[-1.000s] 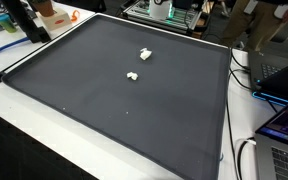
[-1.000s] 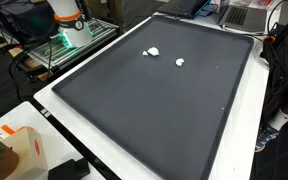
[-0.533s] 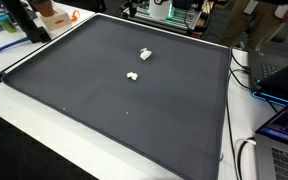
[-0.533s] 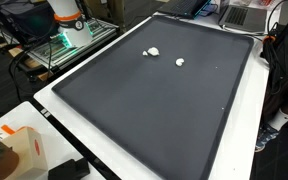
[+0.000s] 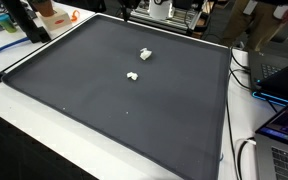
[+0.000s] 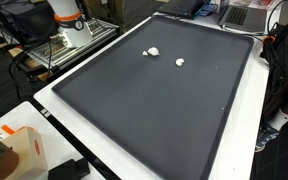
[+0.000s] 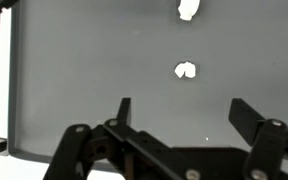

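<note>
Two small white crumpled pieces lie apart on a dark grey mat [image 5: 104, 100]. In both exterior views they sit in the mat's far half: one piece [image 5: 145, 54] [image 6: 152, 51] and the other piece [image 5: 132, 76] [image 6: 181, 62]. In the wrist view my gripper [image 7: 181, 108] is open and holds nothing. It hangs well above the mat [image 7: 84, 70], with the nearer piece [image 7: 185, 70] just ahead of the gap between its fingers. The farther piece [image 7: 188, 10] lies at the top edge. In the exterior views the gripper itself is not clearly seen.
The robot's white and orange base [image 6: 69, 20] stands beyond the mat's far edge, by a metal rack [image 6: 54, 50]. A black stand [image 5: 24, 20] and an orange object [image 5: 54, 12] sit at one corner. Laptops and cables [image 5: 279, 110] line one side. A box [image 6: 24, 150] lies near another corner.
A dark part of the arm has come into the top edge of an exterior view. The two white pieces have not moved.
</note>
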You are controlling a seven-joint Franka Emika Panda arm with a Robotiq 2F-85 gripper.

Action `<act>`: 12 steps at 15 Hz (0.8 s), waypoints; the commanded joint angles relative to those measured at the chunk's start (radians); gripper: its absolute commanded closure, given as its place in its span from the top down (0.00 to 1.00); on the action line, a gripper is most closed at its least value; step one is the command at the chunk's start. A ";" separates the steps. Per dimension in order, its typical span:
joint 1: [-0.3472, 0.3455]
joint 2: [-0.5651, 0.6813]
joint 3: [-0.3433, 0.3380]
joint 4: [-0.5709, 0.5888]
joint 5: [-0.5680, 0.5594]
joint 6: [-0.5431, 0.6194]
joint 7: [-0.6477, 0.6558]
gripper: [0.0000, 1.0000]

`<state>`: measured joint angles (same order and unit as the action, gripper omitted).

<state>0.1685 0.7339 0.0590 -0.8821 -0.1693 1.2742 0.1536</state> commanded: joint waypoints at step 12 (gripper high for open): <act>0.003 0.080 0.000 0.128 -0.001 -0.189 -0.023 1.00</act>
<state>0.1713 0.8144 0.0594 -0.7538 -0.1699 1.0855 0.1301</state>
